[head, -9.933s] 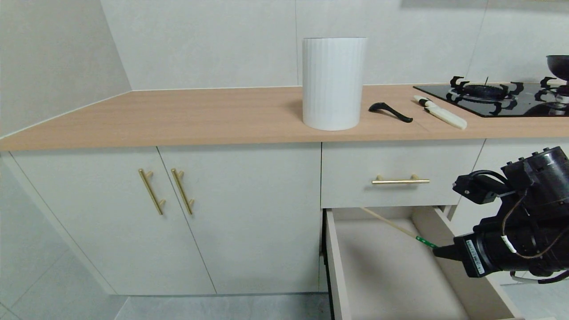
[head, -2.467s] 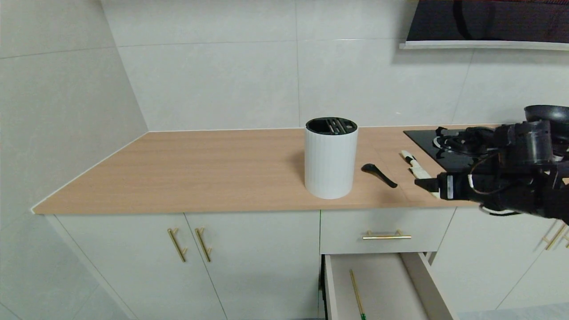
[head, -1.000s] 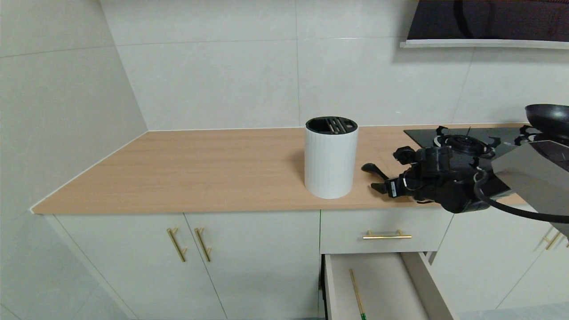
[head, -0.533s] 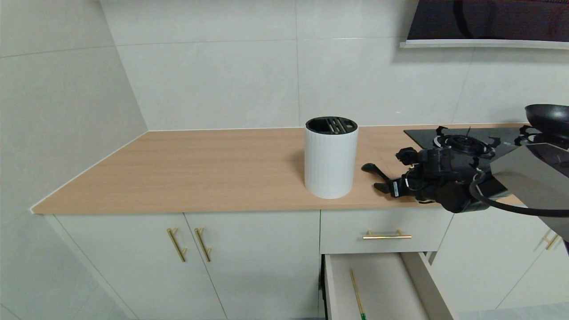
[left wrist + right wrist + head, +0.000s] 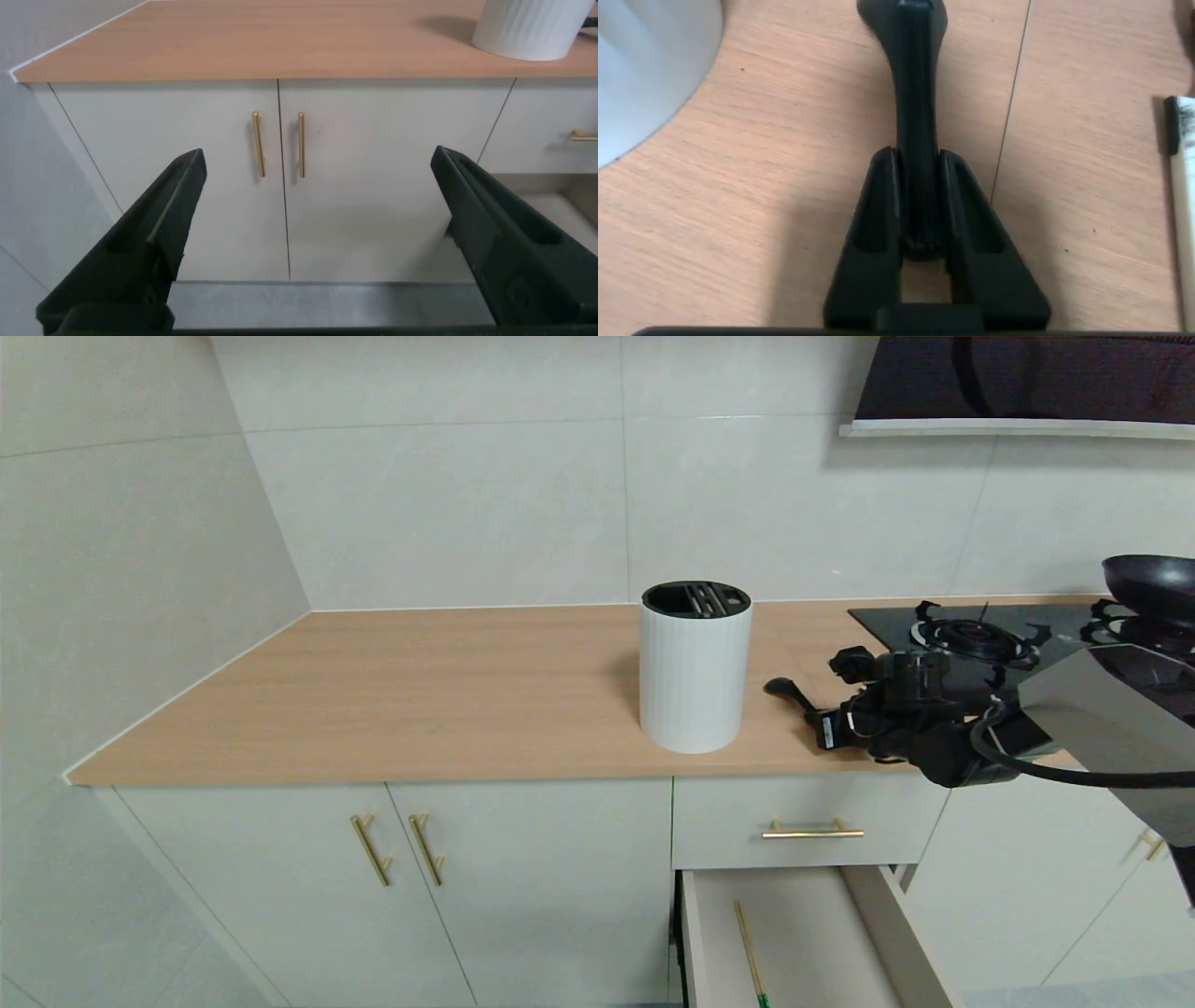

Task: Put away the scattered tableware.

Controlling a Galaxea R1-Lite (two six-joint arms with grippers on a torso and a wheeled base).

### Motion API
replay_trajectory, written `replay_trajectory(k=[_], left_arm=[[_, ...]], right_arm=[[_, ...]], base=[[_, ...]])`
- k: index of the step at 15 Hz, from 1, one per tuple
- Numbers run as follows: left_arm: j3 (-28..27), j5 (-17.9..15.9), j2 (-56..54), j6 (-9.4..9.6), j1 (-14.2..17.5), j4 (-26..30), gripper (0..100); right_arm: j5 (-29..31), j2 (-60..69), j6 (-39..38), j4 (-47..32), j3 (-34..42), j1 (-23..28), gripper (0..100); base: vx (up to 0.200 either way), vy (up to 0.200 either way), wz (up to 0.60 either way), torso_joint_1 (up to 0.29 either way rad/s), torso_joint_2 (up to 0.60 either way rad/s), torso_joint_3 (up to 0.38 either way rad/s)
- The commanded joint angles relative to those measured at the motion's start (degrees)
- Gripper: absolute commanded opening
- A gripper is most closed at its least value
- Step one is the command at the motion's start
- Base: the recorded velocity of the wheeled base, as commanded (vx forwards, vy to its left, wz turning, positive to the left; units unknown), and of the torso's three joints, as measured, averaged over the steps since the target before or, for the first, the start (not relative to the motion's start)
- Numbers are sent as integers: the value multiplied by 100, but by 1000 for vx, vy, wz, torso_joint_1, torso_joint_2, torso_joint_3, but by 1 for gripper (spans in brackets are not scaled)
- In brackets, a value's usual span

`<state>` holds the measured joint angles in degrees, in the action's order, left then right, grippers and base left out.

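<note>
A black utensil (image 5: 787, 692) with a curved handle lies on the wooden counter (image 5: 448, 700), just right of the white ribbed holder (image 5: 695, 677). My right gripper (image 5: 816, 719) is low over the counter at the handle's near end. In the right wrist view the two fingers (image 5: 882, 201) press on either side of the black utensil's (image 5: 910, 84) handle, so the right gripper (image 5: 918, 177) is shut on it. A white-handled knife (image 5: 1184, 187) lies beside it. My left gripper (image 5: 318, 187) hangs open in front of the cabinet doors (image 5: 280, 187).
Below the counter a drawer (image 5: 700, 943) stands pulled out with a wooden chopstick (image 5: 750, 957) inside. A black hob (image 5: 976, 639) with a pan (image 5: 1148, 581) occupies the counter's right end. The counter left of the holder is bare.
My right gripper came in from the right, dropped to the black utensil and closed on its handle. The utensil's head shifted slightly. The drawer and holder stayed put.
</note>
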<state>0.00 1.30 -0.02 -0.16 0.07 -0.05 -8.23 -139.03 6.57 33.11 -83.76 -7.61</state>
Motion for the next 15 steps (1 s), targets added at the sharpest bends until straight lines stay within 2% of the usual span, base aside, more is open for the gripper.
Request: replay_trajectory(k=[1, 6, 8, 11, 12, 15], left_arm=[[0, 1, 2, -2, 1, -4, 100], [0, 1, 2, -2, 1, 5, 100], [0, 1, 2, -2, 1, 5, 100], [0, 1, 2, -2, 1, 5, 100], [0, 1, 2, -2, 1, 5, 100], [0, 1, 2, -2, 1, -4, 100]], right_arm=[[-3, -19, 2, -15, 0, -4, 0], [23, 315, -95, -270, 53, -4, 0], [296, 878, -367, -1289, 18, -39, 0], [946, 1687, -1026, -1984, 229, -320, 0], [1254, 2205, -1360, -2458, 510, -470, 0], [1280, 3348, -1685, -2731, 1600, -593, 0]], base=[[0, 0, 0, 0, 0, 0], [0, 0, 0, 0, 0, 0], [0, 0, 0, 0, 0, 0], [0, 0, 0, 0, 0, 0], [0, 0, 0, 0, 0, 0], [0, 0, 0, 0, 0, 0]])
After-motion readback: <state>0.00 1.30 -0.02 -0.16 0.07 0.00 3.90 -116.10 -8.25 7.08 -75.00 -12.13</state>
